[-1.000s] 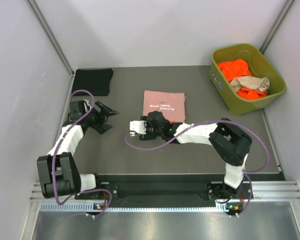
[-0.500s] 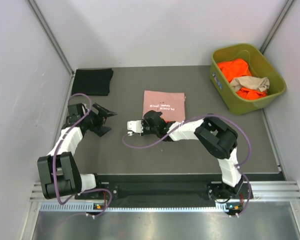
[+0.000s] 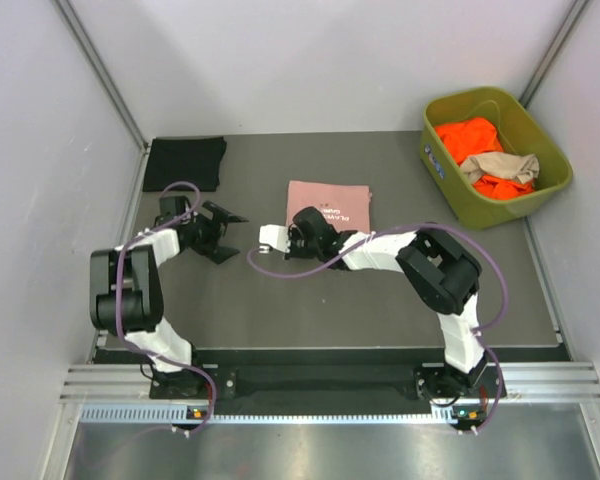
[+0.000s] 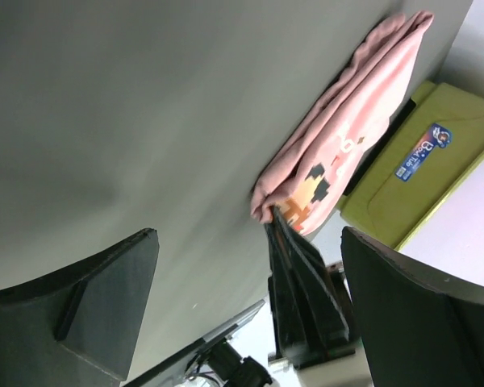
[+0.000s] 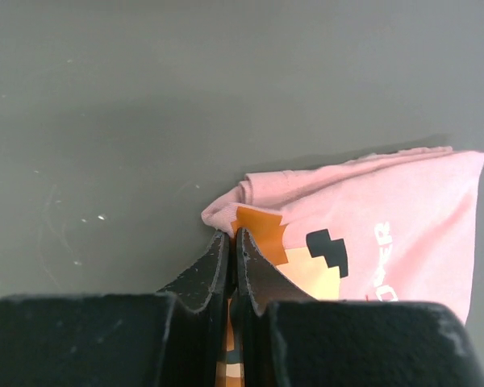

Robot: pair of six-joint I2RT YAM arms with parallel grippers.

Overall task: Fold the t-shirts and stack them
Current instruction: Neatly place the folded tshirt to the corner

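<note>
Right gripper (image 5: 232, 242) has closed on a corner of the pink t-shirt (image 5: 387, 218); left gripper (image 3: 227, 236), left of it, stands wide, empty. Shallow pinch could slip when lifted.

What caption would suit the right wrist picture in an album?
Right gripper shut on a corner of the folded pink t-shirt on the grey table.

On the table (image 3: 380, 300), the middle shirt (image 3: 330, 203) lies just above the frame's centre; the corner shirt (image 3: 185, 163) lies well apart at upper left, near the back edge; the bin (image 3: 485, 212) stands at upper right, with heaped shirts (image 3: 475, 140) inside it; the right gripper (image 3: 298, 222) sits at the middle shirt's lower left corner; the left gripper (image 3: 226, 237) hangs left of it, below the corner shirt.
</note>
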